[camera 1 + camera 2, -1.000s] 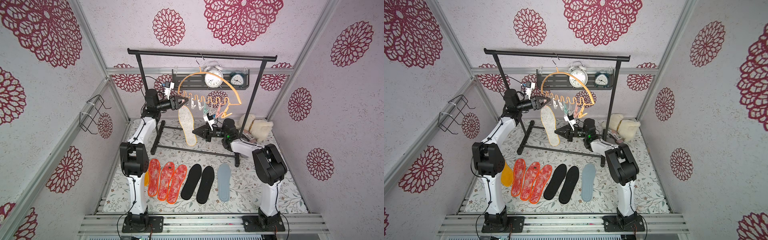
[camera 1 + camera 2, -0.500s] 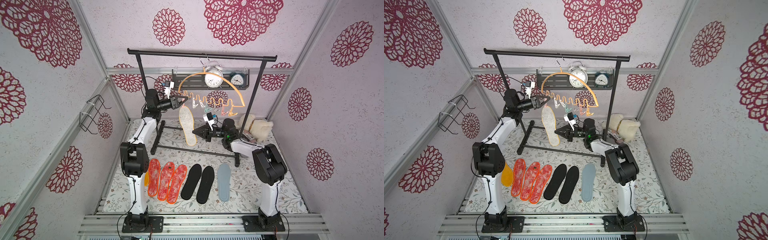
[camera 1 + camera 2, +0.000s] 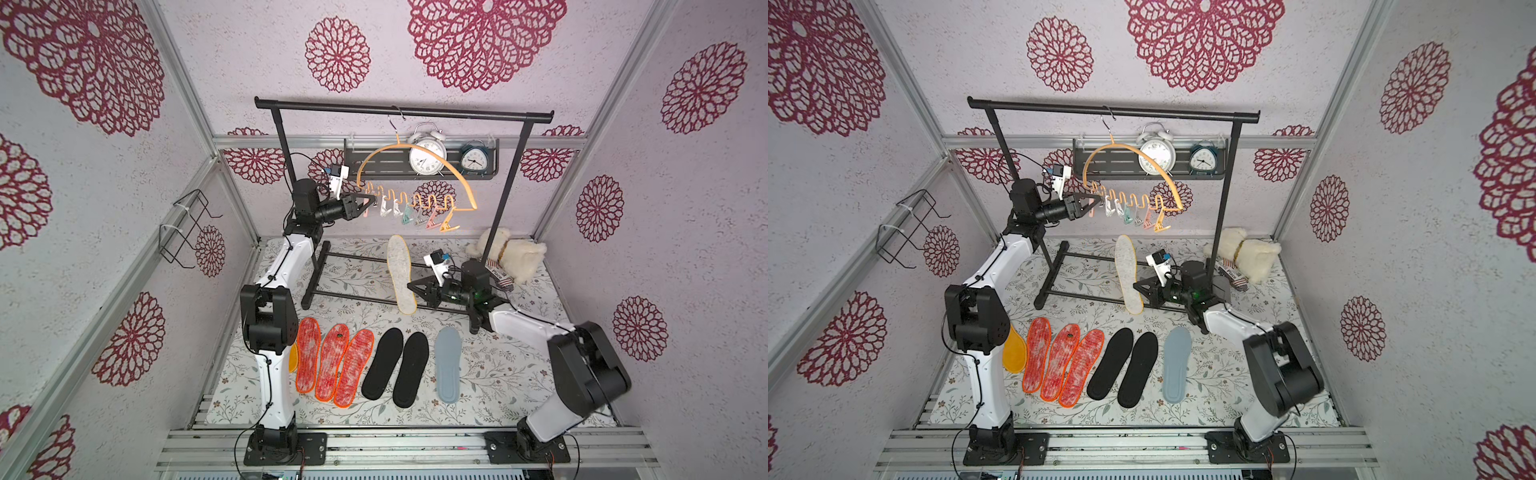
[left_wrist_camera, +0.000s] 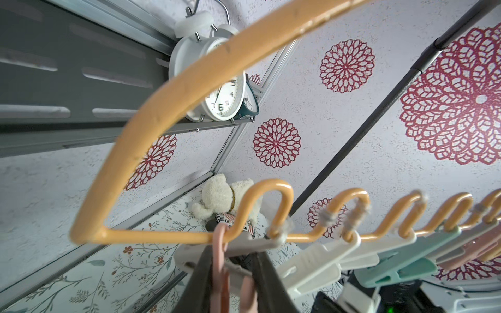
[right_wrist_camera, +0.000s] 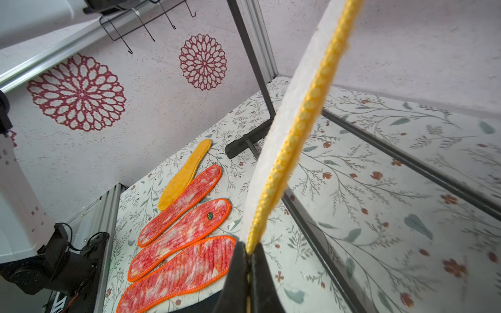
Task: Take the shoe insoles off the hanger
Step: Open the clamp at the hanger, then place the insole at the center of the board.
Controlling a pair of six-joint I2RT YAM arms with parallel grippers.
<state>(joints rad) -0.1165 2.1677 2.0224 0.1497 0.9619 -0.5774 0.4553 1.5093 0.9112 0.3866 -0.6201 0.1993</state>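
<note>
My right fingers (image 5: 248,260) are pressed together on the narrow end of the yellow-edged insole (image 3: 400,274), pinching its stitched rim. I hold it nearly upright above the tabletop (image 3: 498,374), its pale fleecy face showing in both top views. Its upper end hangs below the row of clothespins (image 3: 409,212) and apart from them, so no peg grips it.

My left fingers (image 3: 363,204) are up at the near end of the hanger (image 4: 189,78), narrowed around the pink clothespin (image 4: 218,244). In the left wrist view one dark finger sits on each side of that peg, squeezing its legs. The hanger hangs by its metal hook from the black garment rack (image 3: 403,111), tilted, with its far end lower. All its pegs dangle from the wavy bar with nothing clipped in them.

The other insoles lie flat in a row on the tabletop in front of the rack's feet:
- Three red-speckled insoles (image 3: 332,361) lie side by side, edges touching.
- Two black insoles (image 3: 395,365) lie just beside them.
- The blue-grey insole (image 3: 448,363) lies a little apart from the black pair.
- A yellow-orange insole (image 3: 1014,353) sits at the far left of the row, half hidden behind my left arm.
</note>
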